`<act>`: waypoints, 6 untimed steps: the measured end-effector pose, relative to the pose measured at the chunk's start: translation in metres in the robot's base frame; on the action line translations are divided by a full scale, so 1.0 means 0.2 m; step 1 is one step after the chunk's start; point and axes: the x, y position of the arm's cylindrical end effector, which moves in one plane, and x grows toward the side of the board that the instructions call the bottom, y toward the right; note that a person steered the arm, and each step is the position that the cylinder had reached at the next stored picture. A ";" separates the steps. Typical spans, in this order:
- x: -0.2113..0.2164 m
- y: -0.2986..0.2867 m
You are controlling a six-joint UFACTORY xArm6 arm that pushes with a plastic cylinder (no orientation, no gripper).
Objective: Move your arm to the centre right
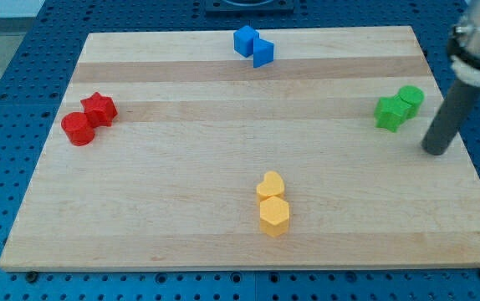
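Observation:
My tip [435, 151] rests on the wooden board [181, 192] near its right edge, about mid-height. It stands just below and to the right of two green blocks: a green star-like block [388, 113] and a green cylinder [410, 99], which touch each other. The tip is apart from them by a small gap. The dark rod rises from the tip toward the view's top right corner.
Two blue blocks [252, 45] sit together at the top centre. A red star [99, 109] and a red cylinder [78, 128] sit at the left. A yellow heart [270, 186] and a yellow hexagon [274, 215] sit at the bottom centre.

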 end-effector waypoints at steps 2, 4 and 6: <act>-0.29 0.22; -0.37 0.16; -0.40 0.00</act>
